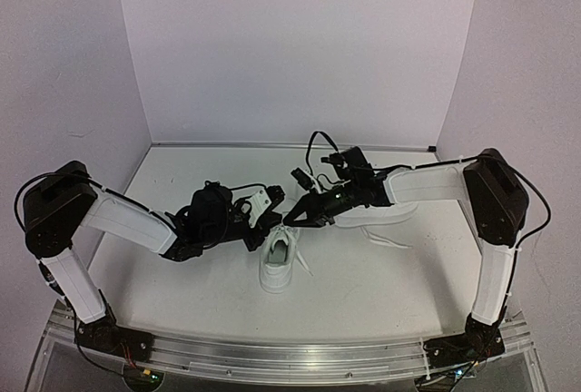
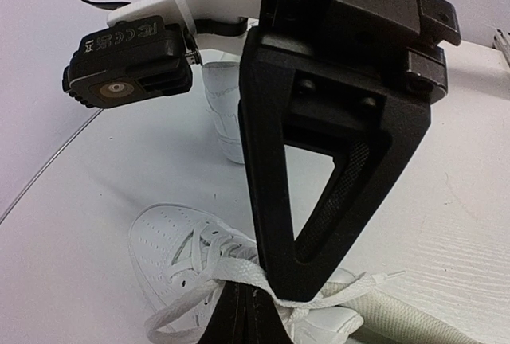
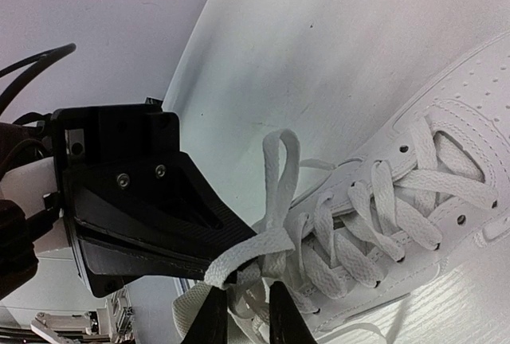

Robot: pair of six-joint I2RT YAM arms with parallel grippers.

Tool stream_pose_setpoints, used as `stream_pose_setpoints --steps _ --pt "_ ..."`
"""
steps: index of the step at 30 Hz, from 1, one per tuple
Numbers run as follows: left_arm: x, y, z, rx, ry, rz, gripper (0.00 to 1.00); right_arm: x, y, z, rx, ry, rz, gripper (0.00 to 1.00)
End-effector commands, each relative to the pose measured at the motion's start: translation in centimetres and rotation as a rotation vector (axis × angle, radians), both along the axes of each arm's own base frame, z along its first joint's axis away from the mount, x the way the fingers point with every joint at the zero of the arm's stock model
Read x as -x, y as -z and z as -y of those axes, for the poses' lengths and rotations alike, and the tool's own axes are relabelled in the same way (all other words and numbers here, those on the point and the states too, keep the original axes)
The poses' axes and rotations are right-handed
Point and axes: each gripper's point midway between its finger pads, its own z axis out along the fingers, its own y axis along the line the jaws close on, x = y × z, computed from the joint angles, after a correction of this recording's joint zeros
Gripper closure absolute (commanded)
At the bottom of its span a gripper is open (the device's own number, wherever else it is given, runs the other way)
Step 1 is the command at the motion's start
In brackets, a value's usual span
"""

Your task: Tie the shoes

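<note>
Left wrist view: the left end effector (image 2: 243, 316) is pressed together on a white lace (image 2: 233, 271) of the sneaker (image 2: 163, 240), which sits mid-table (image 2: 96, 201), nearer the front edge. Just beside it, the right end effector (image 3: 241, 312), fingers narrowly apart, nips the same lace. A second sneaker (image 2: 223, 121) lies rightward under the right arm (image 1: 427, 183).

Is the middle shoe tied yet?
Not tied. The shoe has its lace in one loose loop, pinched by the left pincer and right pincer; no finished bow shows.
</note>
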Motion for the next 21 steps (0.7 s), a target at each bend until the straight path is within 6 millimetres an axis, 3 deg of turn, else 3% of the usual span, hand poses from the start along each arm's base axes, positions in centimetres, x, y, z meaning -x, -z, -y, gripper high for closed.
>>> stream_pose_setpoints --steps 1,7,14,21 --pt "0.2 -2.1 1.2 0.083 0.047 0.034 1.0 -0.3 -1.1 -1.1 -0.047 -0.02 0.026 0.84" --pt "0.3 -2.0 1.2 0.077 0.052 0.031 1.0 -0.3 -2.0 -1.0 -0.06 -0.018 0.041 0.81" --pt "0.1 -1.6 0.6 0.059 0.039 0.023 1.0 -1.3 -2.5 1.3 -0.042 0.052 0.063 0.71" --pt "0.2 -1.4 0.5 0.055 0.044 0.02 1.0 -1.9 -3.1 2.0 -0.046 0.076 0.077 0.68"
